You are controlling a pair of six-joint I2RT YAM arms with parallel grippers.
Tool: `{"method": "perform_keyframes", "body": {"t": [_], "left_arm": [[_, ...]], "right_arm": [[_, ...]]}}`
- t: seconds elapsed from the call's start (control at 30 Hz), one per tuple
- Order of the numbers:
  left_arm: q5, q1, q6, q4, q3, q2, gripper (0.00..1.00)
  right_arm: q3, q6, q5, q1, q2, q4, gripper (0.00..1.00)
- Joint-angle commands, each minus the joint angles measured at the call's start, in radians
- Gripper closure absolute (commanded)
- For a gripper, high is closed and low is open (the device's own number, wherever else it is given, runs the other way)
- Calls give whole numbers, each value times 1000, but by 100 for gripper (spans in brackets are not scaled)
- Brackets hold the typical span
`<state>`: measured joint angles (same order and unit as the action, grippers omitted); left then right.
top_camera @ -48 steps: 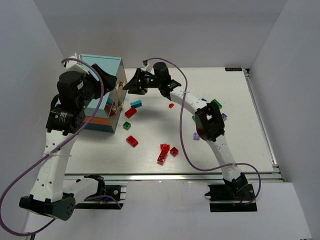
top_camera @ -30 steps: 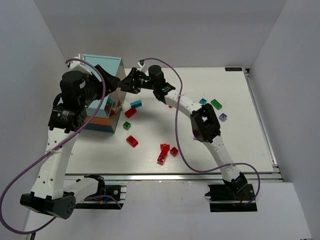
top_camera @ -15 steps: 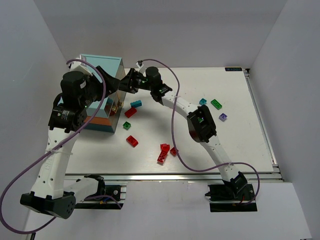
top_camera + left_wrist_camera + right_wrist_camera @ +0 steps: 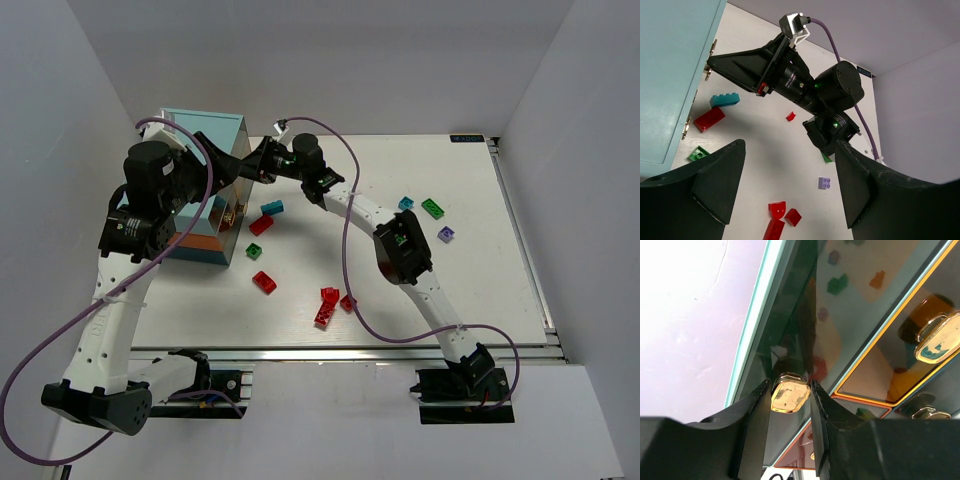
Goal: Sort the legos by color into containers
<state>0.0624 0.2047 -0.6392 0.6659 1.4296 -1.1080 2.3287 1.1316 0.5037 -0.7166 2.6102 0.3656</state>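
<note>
The cabinet with a light-teal top stands at the table's far left; its clear drawers with gold knobs fill the right wrist view. My right gripper is at the cabinet's front, shut on a gold drawer knob with a finger on each side. My left gripper hangs above the cabinet's front edge, open and empty. Legos lie on the table: a cyan one, red ones, green ones and a purple one.
The right arm stretches across the table's middle, over some bricks, with its purple cable looping above. A second gold knob sits on the neighbouring drawer. White walls close in the table on three sides.
My right gripper has moved slightly left at the cabinet's front and stands shut on a knob. The left arm has shifted slightly.
</note>
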Motion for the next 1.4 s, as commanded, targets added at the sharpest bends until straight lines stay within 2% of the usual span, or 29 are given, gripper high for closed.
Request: {"method": "perform_keyframes", "body": {"t": [0.0, 0.13, 0.33, 0.6, 0.77, 1.1, 1.17, 1.23, 1.37], "left_arm": [[7, -5, -14, -2, 2, 14, 18], [7, 4, -19, -11, -12, 16, 18], [13, 4, -28, -35, -43, 20, 18], [34, 4, -28, -74, -81, 23, 18], [48, 4, -24, -94, -87, 19, 18], [77, 4, -13, -112, -93, 19, 18], [97, 4, -13, -118, -93, 19, 18], [129, 4, -7, -108, -84, 10, 19], [203, 13, 9, -72, -57, -21, 24]], "right_arm": [[34, -6, -10, -3, 22, 61, 70], [12, -3, -7, 3, 10, 55, 93], [-66, -1, 15, 40, -30, 91, 95], [-251, -7, 71, 98, -131, 159, 97], [-327, -16, 101, 132, -185, 190, 96], [-440, -99, 150, 190, -271, 177, 92], [-443, -105, 160, 204, -276, 177, 86], [-434, -115, 194, 210, -271, 182, 72], [-437, -125, 240, 214, -280, 179, 56]]}}
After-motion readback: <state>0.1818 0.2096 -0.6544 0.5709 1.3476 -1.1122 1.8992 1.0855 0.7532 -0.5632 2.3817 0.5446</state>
